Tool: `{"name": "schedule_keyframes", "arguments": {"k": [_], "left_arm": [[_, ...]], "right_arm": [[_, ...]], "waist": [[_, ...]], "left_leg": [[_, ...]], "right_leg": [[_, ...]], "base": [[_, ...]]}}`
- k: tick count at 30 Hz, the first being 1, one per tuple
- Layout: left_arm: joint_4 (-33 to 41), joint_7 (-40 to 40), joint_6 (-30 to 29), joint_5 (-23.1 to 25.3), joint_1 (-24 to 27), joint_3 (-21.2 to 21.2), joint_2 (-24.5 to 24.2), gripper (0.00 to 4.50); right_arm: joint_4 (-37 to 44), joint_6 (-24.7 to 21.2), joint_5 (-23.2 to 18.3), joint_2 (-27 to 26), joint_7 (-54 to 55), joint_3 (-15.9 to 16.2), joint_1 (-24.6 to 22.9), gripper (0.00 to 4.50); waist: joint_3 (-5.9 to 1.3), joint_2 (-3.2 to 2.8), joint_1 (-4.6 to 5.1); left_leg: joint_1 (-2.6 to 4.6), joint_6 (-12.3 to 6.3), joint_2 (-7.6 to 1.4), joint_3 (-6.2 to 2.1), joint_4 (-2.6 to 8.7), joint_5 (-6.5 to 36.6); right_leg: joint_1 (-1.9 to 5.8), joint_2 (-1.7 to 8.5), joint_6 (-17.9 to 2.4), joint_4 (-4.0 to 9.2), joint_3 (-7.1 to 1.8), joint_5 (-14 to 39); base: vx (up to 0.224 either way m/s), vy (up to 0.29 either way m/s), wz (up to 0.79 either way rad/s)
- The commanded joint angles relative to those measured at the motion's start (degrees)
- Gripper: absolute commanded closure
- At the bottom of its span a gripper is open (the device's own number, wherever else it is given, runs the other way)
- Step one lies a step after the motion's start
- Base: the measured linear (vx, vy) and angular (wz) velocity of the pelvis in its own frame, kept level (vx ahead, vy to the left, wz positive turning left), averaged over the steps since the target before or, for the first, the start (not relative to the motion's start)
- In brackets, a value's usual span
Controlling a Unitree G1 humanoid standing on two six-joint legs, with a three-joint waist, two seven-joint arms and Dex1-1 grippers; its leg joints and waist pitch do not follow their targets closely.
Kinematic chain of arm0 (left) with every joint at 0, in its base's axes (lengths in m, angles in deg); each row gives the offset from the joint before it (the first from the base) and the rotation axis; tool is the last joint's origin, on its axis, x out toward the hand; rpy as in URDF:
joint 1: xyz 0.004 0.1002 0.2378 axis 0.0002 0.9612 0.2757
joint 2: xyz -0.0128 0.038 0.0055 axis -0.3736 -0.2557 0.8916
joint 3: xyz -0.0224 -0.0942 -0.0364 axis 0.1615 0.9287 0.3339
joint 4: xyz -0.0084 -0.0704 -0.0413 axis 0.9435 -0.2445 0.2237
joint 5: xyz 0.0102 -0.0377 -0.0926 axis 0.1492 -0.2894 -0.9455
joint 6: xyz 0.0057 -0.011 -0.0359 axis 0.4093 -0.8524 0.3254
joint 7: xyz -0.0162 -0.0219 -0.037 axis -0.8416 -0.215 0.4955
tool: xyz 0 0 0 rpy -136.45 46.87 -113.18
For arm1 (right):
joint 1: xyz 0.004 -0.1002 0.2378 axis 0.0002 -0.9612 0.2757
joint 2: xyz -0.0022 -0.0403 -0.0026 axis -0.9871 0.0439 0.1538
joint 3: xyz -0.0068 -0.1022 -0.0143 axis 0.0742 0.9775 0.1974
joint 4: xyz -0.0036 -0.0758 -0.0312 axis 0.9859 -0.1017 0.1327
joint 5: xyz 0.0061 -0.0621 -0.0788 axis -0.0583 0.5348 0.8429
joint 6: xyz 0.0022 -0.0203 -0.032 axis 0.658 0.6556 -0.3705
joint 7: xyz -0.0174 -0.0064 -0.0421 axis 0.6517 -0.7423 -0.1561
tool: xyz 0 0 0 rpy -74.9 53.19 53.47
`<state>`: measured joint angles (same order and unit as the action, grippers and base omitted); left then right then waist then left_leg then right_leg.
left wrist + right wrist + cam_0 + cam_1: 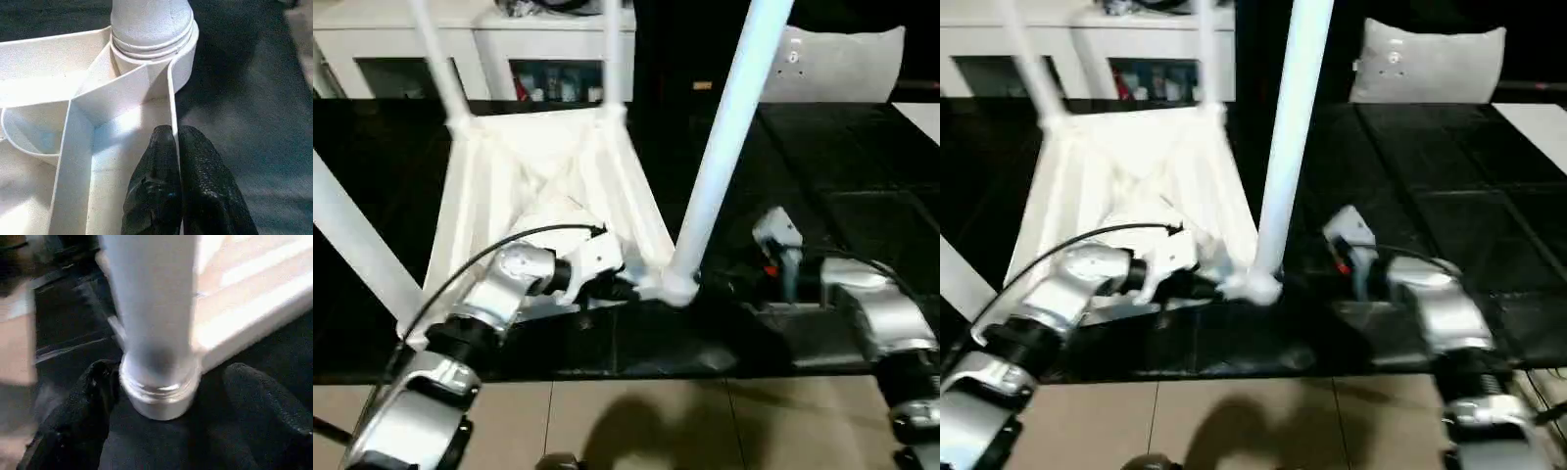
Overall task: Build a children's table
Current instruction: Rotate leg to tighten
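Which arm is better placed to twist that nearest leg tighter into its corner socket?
Right. The right gripper has open jaws either side of the leg, while the left gripper is shut on the tabletop rim.

A black covering with square seams lies over the work table, with beige floor tiles along the bottom of the frame. At the upper left stands a white cabinet with glass doors, and at the upper right a pale grey cushion leans against darkness.
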<state>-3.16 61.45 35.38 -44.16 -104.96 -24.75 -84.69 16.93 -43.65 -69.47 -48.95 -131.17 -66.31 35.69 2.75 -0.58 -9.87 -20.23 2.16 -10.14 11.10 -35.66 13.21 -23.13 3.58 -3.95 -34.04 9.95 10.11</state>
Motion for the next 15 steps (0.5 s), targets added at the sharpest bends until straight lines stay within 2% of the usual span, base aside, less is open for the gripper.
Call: {"name": "schedule_keyframes", "arguments": {"k": [1, 2, 4, 6, 8, 13, 14, 15], "left_arm": [[2.0, 5.5, 2.7, -0.3, -0.4, -3.1, -0.3, 4.5], [2.1, 6.3, 3.0, -0.3, -0.4, -3.4, -0.5, 4.5], [2.5, 8.1, 4.2, -0.6, -0.1, -3.8, -0.9, 4.5], [3.1, 9.7, 4.7, -0.8, 0.2, -4.2, -1.4, 4.5], [4.0, 10.7, 4.6, -1.3, 0.4, -4.3, -1.6, 4.5], [4.4, 11.4, 4.7, -1.7, 0.1, -4.5, -1.4, 4.5], [4.2, 11.5, 4.8, -1.7, 0.0, -4.5, -1.4, 4.5], [4.2, 11.5, 4.9, -1.6, 0.0, -4.5, -1.3, 4.5]], "right_arm": [[1.8, -0.1, -1.6, 0.9, -4.3, 0.8, -0.2, 0.94], [1.9, -0.9, -2.0, 1.0, -5.3, 1.0, -0.1, 1.07], [3.1, -2.6, -3.0, 1.4, -7.6, 1.9, -0.1, 1.22], [3.8, -3.1, -3.1, 1.6, -9.3, 3.2, -0.2, 1.29], [3.1, -1.9, -2.4, 0.8, -9.1, 3.6, 0.1, 1.6], [3.2, -2.4, -2.7, -0.1, -10.3, 4.2, 0.0, 1.73], [3.3, -2.4, -2.7, -0.4, -10.2, 4.2, 0.0, 2.01], [3.3, -2.4, -2.8, -0.5, -10.1, 4.3, -0.1, 2.08]], "waist": [[-4.5, 0.55, 0.1], [-4.46, 1.04, 0.08], [-4.43, 0.7, -0.18], [-4.43, 0.7, -0.33], [-4.48, 0.94, -0.47], [-4.43, 0.85, -0.99], [-4.47, 0.8, -1.01], [-4.47, 0.85, -1.0]], "left_leg": [[0.11, -6.73, -4.35, -2.08, 3.52, 0.7], [0.12, -6.78, -4.47, -2.07, 3.58, 0.7], [0.19, -6.7, -4.51, -2.11, 3.6, 0.8], [0.19, -6.4, -4.59, -2.14, 3.62, 0.8], [0.17, -5.99, -4.61, -2.12, 3.63, 0.3], [0.18, -5.5, -4.48, -2.06, 3.68, 0.6], [0.25, -5.43, -4.51, -2.06, 3.7, 0.6], [0.24, -5.28, -4.51, -2.08, 3.69, 0.5]], "right_leg": [[3.96, 6.83, -0.5, 4.2, -4.99, 13.9], [3.94, 6.86, -0.6, 4.24, -5.0, 14.1], [3.87, 6.91, -0.7, 4.31, -4.96, 14.9], [3.88, 6.98, -0.7, 4.28, -5.01, 15.0], [3.85, 7.05, -0.7, 4.19, -5.05, 14.7], [3.85, 6.94, -0.1, 4.38, -5.01, 15.7], [3.84, 6.99, 0.0, 4.43, -5.02, 15.8], [3.83, 6.95, 0.1, 4.35, -5.04, 15.7]], "base": [[0.0, 0.0, 0.0], [0.0, 0.0, 0.0], [0.0, 0.0, 0.0], [0.0, 0.0, 0.0], [0.0, 0.0, 0.0], [0.0, 0.0, 0.0], [0.0, 0.0, 0.0], [0.0, 0.0, 0.0]]}}
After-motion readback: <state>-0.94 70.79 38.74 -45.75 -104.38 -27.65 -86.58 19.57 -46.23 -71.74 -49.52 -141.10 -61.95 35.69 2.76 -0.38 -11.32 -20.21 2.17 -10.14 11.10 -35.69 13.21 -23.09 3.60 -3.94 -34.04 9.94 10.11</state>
